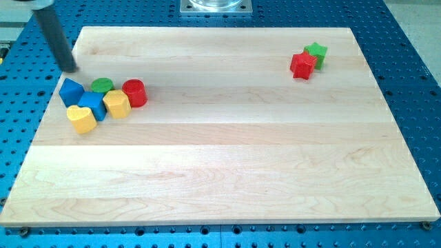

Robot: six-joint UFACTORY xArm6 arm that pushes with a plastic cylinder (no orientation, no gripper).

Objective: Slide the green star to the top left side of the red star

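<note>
Landmark: red star, near the board's upper right in the view. Green star sits touching it on its upper right side, so the wanted spot at the red star's upper left is not yet filled. My tip stands far off to the view's left of the red star, at the wooden board's left edge, just above a cluster: blue block, green cylinder, red cylinder, yellow block, yellow heart, another blue block. No claw here; only a bare rod, touching no block. Step in hand, as I judge: the approach. Next move calls for crossing the board, coming round to the green star's right, then nudging it leftward above the red star without dragging the red star along.
</note>
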